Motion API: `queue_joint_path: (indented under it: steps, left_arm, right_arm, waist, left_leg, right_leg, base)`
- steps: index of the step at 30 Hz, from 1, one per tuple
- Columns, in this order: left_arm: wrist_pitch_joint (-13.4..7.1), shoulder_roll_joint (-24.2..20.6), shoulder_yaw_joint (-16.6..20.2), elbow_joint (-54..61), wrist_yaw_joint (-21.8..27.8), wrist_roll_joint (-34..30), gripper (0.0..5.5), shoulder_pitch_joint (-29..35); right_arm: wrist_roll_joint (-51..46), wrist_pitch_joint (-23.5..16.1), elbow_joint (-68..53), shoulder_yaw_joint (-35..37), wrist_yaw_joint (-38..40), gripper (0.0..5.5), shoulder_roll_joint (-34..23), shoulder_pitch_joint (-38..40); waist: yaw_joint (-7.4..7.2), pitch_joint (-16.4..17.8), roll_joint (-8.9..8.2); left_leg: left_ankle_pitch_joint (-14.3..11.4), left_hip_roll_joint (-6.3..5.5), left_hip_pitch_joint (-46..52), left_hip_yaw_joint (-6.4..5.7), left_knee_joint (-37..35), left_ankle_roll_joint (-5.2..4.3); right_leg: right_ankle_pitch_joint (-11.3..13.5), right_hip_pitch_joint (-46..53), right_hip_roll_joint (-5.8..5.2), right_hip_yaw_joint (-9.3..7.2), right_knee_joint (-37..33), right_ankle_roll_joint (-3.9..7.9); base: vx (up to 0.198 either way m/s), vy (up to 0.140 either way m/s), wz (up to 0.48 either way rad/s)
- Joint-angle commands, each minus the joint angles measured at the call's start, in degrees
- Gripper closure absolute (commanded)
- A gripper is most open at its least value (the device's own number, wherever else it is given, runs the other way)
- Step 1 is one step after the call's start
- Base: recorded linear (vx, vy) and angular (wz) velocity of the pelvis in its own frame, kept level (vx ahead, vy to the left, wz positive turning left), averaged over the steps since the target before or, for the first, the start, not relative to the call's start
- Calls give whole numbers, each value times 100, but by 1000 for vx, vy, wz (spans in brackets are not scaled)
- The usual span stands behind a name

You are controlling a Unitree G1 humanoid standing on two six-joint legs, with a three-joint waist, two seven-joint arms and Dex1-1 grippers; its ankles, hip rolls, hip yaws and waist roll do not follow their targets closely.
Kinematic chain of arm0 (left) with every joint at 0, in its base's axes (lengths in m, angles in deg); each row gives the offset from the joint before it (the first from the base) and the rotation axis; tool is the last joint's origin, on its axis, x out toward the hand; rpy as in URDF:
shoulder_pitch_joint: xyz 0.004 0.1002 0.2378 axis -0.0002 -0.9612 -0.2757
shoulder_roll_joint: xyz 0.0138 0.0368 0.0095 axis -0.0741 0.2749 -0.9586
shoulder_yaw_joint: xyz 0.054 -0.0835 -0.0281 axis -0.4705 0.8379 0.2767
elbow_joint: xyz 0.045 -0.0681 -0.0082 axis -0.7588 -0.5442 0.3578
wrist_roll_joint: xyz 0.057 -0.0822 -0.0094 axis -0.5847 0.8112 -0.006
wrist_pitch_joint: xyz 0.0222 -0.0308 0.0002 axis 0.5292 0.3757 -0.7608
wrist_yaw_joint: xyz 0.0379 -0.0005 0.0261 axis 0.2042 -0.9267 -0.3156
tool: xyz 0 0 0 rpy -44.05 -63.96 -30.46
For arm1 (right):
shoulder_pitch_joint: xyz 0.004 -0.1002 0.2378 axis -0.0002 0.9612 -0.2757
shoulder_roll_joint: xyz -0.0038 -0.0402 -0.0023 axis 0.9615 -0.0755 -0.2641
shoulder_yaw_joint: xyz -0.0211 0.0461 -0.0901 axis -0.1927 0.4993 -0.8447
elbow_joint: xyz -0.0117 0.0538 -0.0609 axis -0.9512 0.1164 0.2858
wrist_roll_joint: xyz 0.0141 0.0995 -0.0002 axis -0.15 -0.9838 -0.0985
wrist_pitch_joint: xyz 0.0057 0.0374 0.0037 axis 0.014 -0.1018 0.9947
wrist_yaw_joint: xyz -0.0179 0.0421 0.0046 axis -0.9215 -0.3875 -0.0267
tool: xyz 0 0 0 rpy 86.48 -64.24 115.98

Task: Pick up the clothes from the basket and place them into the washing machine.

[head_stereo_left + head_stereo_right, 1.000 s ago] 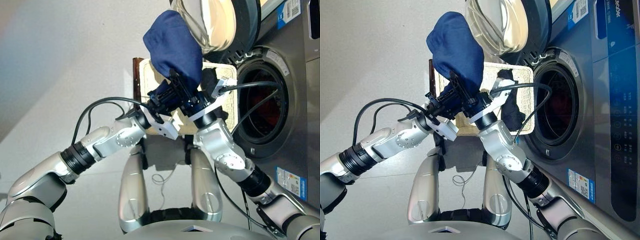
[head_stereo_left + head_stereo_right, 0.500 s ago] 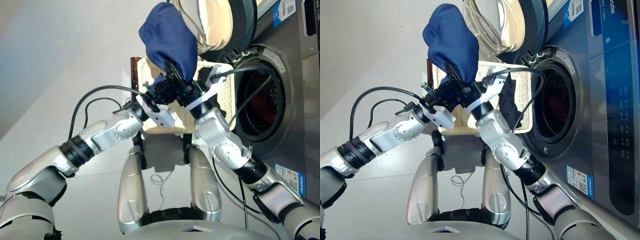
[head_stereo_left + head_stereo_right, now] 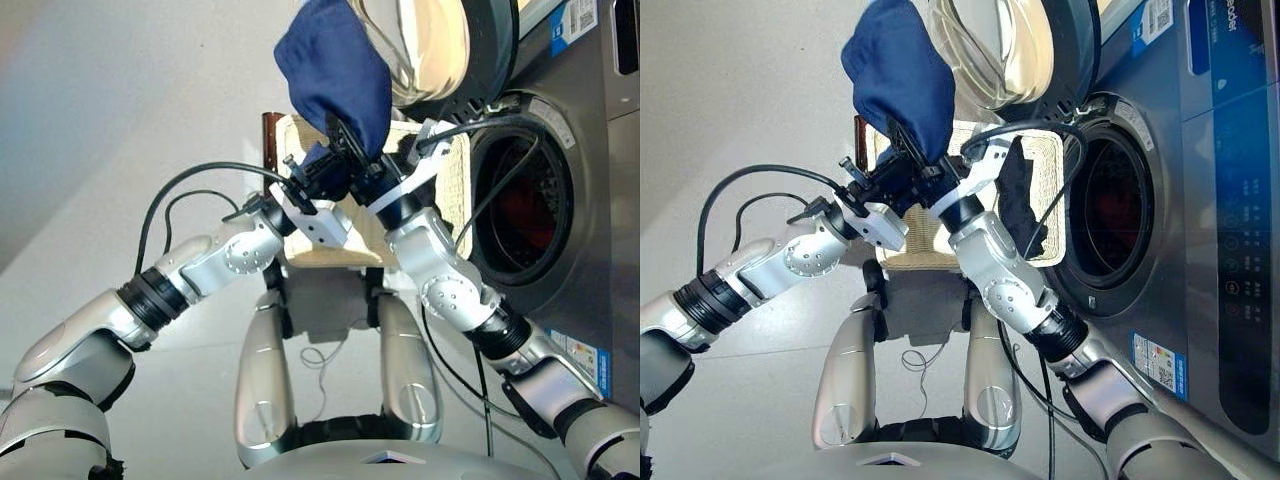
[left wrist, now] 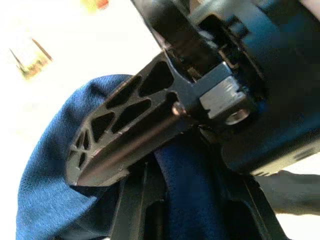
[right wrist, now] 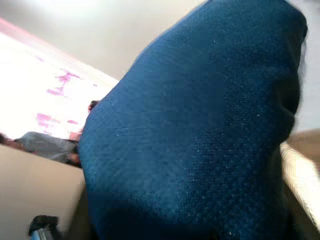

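We read only "Leader" on the washing machine (image 3: 1200, 200) top panel; its sticker labels (image 3: 1158, 362) are too small to read.

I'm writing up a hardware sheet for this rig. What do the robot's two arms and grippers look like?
Both arms have glossy silver-grey rounded shells with black ribbed collars at the joints and white brackets at the wrists. A loose black cable loops along each forearm. The left gripper and right gripper are black; the left wrist view shows a tapered black finger with triangular lattice cut-outs.

Both claws (image 3: 908, 165) grip navy garment (image 3: 900, 70) (raised).
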Motion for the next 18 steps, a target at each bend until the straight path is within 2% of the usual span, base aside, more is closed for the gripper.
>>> queue_joint_path:
  steps: [1, 6, 7, 10, 18]
  left_arm:
    - [-118, 318, 528, 1154, -268, 313, 0, -194]
    - [-128, 368, 563, 1150, -208, 297, 0, -225]
    - [-133, 367, 567, 1154, -196, 286, 0, -235]
    - [-149, 347, 579, 1176, -195, 276, 0, -246]
    - [-171, 319, 558, 1232, -198, 268, 0, -253]
  right_arm:
    - [430, -839, 956, 1873, 681, 0, -771, 169]
    - [391, -806, 865, 1792, 601, 0, -662, 169]
    - [424, -809, 884, 1799, 621, 201, -663, 146]
    - [754, -810, 843, 1814, 781, 550, -693, 113]
    - [879, -833, 922, 1862, 901, 550, -696, 56]
  waist:
    - [240, -51, 263]
    - [253, -51, 266]
    - [253, -51, 264]
    - [256, -51, 262]
    - [271, -51, 269]
  left_leg:
    - [-384, -17, -27, 113, 501, -155]
    - [-389, -15, -26, 113, 500, -151]
    - [-389, -12, -27, 114, 502, -150]
    - [-392, -11, -42, 111, 512, -149]
    - [-411, -12, -73, 103, 552, -140]
  right_leg:
    - [326, -106, -140, 244, -363, 323]
    - [320, -100, -140, 248, -361, 314]
    - [319, -97, -142, 252, -360, 312]
    - [317, -104, -141, 249, -359, 309]
    - [306, -130, -147, 233, -312, 304]
  base:
    - [0, 0, 0]
    - [0, 0, 0]
    - [0, 0, 0]
    - [0, 0, 0]
    - [0, 0, 0]
